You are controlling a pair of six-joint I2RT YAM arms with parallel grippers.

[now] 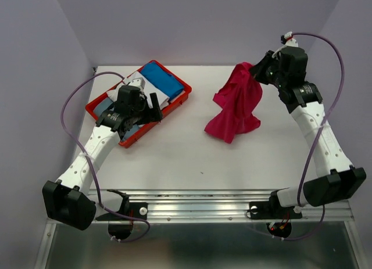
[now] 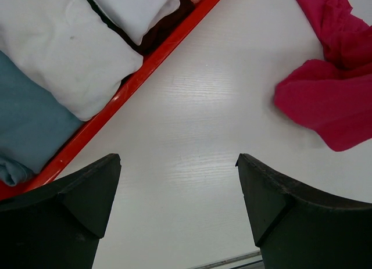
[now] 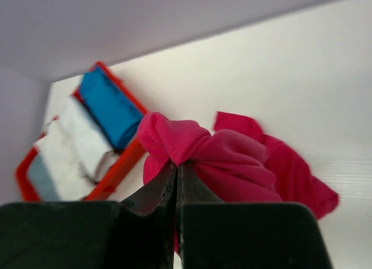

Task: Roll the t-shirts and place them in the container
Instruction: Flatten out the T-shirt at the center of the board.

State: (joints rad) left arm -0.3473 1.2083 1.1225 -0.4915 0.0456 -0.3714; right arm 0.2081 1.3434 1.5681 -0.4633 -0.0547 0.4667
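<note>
A bright magenta-pink t-shirt (image 1: 235, 106) hangs bunched from my right gripper (image 1: 256, 72), its lower part resting crumpled on the white table (image 1: 174, 153). In the right wrist view the right gripper (image 3: 177, 163) is shut on a fold of the magenta t-shirt (image 3: 232, 158). My left gripper (image 1: 154, 105) hovers at the near edge of the red tray (image 1: 95, 111), open and holding nothing. The left wrist view shows the left gripper (image 2: 177, 158) over bare table, with the magenta t-shirt (image 2: 331, 100) to its right. Folded t-shirts lie in the tray: bright blue (image 1: 161, 78), white (image 2: 58, 48), another white (image 2: 136, 7), grey-blue (image 2: 29, 118).
The red tray's rim (image 2: 145, 65) runs diagonally just left of my left fingers. Purple walls close in the table at the back and both sides. A metal rail (image 1: 203, 202) with the arm bases runs along the near edge.
</note>
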